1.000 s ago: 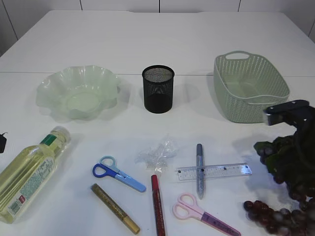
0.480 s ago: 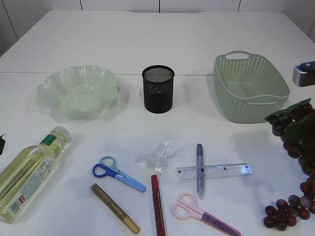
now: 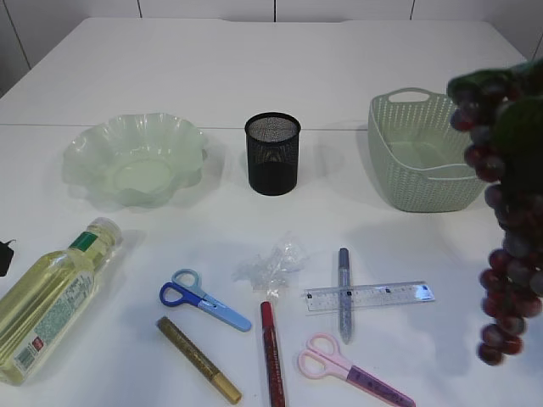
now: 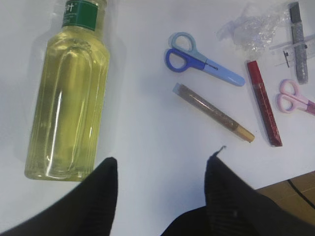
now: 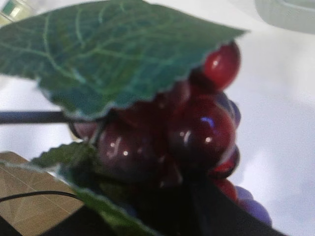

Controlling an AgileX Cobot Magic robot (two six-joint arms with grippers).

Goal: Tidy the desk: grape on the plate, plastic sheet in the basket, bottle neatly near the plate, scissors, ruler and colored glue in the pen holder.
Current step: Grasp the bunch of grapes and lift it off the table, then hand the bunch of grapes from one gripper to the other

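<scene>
Right now, grapes: my right pincer pinches the grape bunch [image 3: 507, 212], which hangs clear of the tabletop [image 3: 254, 68] at the right edge of the exterior view, in front of the basket [image 3: 428, 153].
Right wrist view only: leaf [image 5: 113, 54] and dark red grapes [image 5: 187, 132] fill the frame, hiding my fingers.
Left wrist view only: my left pincer [image 4: 160, 169] is spread, holding nothing, well above the tabletop.
Exterior view only: plate [image 3: 136, 157], pen holder [image 3: 272, 153].
Around: blue scissors [image 3: 204, 301], gold glue pen [image 3: 198, 359], red glue pen [image 3: 272, 354], pink scissors [image 3: 352, 369], plastic sheet [image 3: 271, 264].
Crossing: grey glue pen [image 3: 344, 292] crosses the ruler [image 3: 369, 296].
</scene>
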